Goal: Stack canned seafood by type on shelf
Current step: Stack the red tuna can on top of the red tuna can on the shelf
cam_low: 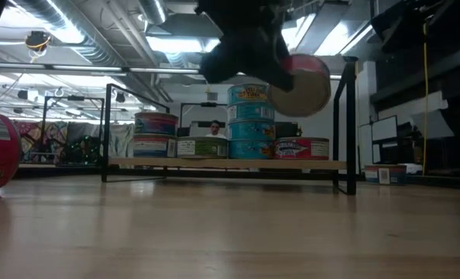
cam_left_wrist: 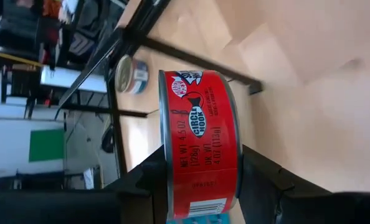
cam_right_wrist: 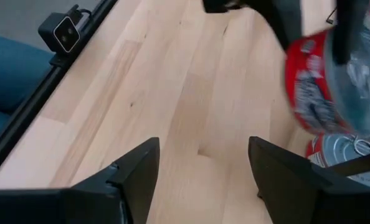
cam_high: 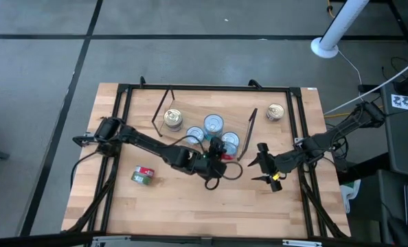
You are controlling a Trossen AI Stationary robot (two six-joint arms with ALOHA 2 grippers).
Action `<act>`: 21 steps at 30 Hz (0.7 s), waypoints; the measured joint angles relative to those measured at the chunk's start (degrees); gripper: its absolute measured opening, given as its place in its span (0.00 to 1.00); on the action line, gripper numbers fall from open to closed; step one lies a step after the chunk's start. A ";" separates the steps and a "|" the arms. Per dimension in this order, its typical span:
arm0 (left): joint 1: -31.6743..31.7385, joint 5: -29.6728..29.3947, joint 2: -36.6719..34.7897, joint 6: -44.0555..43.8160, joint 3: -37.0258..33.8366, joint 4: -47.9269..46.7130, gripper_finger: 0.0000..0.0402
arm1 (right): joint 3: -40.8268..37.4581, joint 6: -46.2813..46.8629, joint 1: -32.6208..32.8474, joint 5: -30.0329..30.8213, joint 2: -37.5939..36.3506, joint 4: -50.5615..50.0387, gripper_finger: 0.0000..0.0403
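Above the right end of the shelf (cam_low: 214, 163), the left gripper (cam_high: 218, 152) pinched a red tin (cam_left_wrist: 200, 146) between its fingers, holding it on edge with the label sideways. In the low view this tin (cam_low: 306, 81) hung clear of the board, tilted, over a red tin already lying at the shelf's right end (cam_low: 301, 147). Beside that stood a stack of four teal tins (cam_low: 251, 120), then a green-labelled tin (cam_low: 202, 147), and farther left a two-tin stack (cam_low: 155, 133). One more red-green tin (cam_high: 143, 176) lay on the bench (cam_high: 190, 206) near the left front, and a gold-lidded tin (cam_high: 275, 112) sat apart beyond the shelf's right leg.

The step in hand looked like setting red on red. To do it well, the tin should be turned flat first, centred over the lower lid, lowered until the rims meet, and only then released; the teal stack just beside it leaves little room for sideways drift.

The right gripper (cam_right_wrist: 200, 171) waited with fingers spread and nothing between them, over bare bench to the right.
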 joint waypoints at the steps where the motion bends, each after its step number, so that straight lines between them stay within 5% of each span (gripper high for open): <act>1: 0.56 -0.03 0.08 -0.03 0.00 0.19 0.34 | 0.00 0.00 0.00 0.02 0.00 0.06 0.61; 21: 6.05 2.07 3.54 0.42 -0.09 6.37 0.35 | 0.00 -0.08 0.00 1.19 0.04 -0.13 0.61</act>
